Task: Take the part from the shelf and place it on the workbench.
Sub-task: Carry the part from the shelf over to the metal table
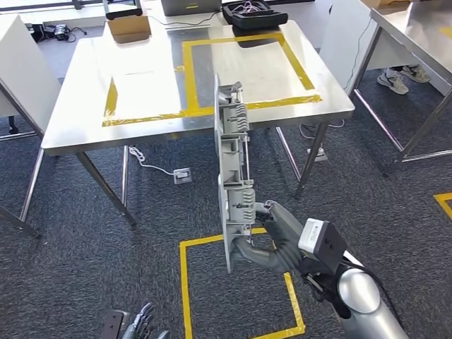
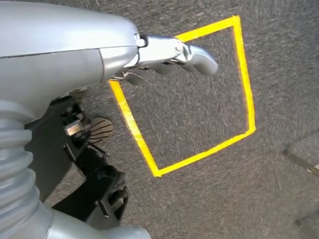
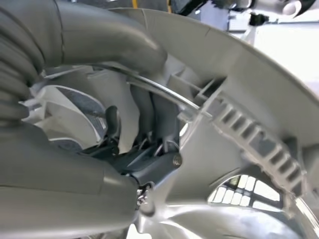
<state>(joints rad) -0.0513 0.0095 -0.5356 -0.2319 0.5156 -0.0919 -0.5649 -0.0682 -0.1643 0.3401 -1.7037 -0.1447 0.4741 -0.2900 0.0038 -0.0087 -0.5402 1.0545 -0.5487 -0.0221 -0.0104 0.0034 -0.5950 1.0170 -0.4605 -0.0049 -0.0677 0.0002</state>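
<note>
A long grey plastic part [image 1: 232, 169] with ribs and a thin metal rod stands upright in front of me, gripped at its lower end by my right hand [image 1: 277, 236]. The right wrist view shows that hand [image 3: 75, 149] wrapped around the part [image 3: 244, 109], thumb over its edge. The steel workbench [image 1: 149, 106] with a yellow tape rectangle lies ahead, beyond the part. My left hand [image 1: 140, 323] hangs low at the bottom left, holding nothing; in the left wrist view its fingers [image 2: 177, 52] are stretched out over the carpet.
A yellow tape square [image 1: 237, 286] marks the carpet under me. On the workbench's far edge stand a cardboard box [image 1: 128, 27] and a black case [image 1: 255, 14]. A second steel table [image 1: 421, 35] stands at the right, with a person's shoes [image 1: 397, 79] beneath it.
</note>
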